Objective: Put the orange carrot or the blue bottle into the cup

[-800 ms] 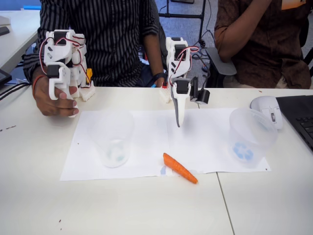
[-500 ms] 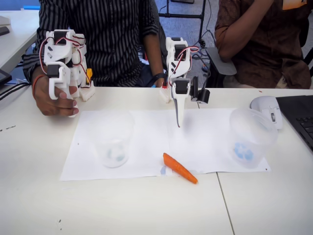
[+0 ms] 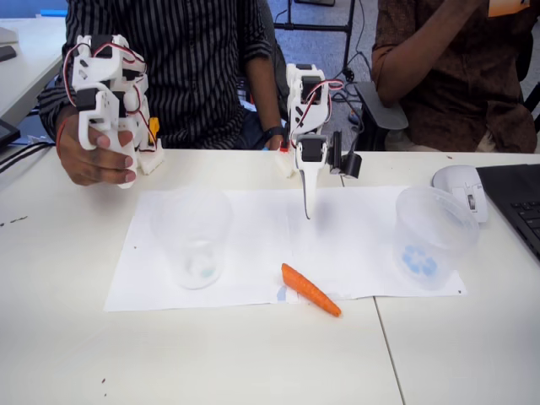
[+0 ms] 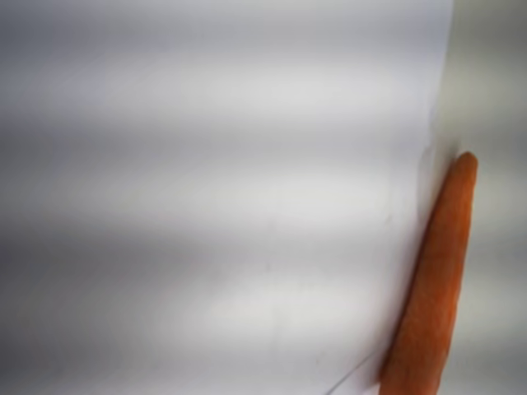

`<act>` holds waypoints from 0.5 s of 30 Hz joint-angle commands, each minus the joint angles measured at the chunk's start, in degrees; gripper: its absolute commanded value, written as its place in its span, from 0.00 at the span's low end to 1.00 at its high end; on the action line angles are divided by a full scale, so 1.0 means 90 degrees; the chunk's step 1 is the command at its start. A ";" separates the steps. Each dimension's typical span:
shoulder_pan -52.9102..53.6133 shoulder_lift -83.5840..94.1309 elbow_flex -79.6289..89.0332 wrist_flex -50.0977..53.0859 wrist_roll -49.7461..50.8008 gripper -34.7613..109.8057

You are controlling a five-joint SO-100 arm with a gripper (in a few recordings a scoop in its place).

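The orange carrot (image 3: 310,289) lies flat at the front edge of the white paper sheet (image 3: 253,253); it also runs along the sheet's right edge in the wrist view (image 4: 435,288). The cup (image 3: 192,238), clear with faint green blotches on its base, stands upright at the left of the sheet. My gripper (image 3: 307,209) hangs above the middle of the sheet, behind the carrot and apart from it. It points down, shut and empty. The blue bottle is out of view.
A second clear cup (image 3: 426,238) with a blue round emblem stands at the right of the sheet. A white mouse (image 3: 460,187) and a laptop corner (image 3: 516,207) lie at the far right. Two people sit behind the table.
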 commanded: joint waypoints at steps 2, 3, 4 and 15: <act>-0.0078 0.0205 -0.1064 0.0176 0.0420 0.33; -0.0078 0.0205 -0.1162 0.0176 0.0420 0.33; -0.0059 0.0205 -0.1260 0.0176 0.0420 0.33; 0.0039 -0.1943 -0.2881 0.0176 0.0547 0.33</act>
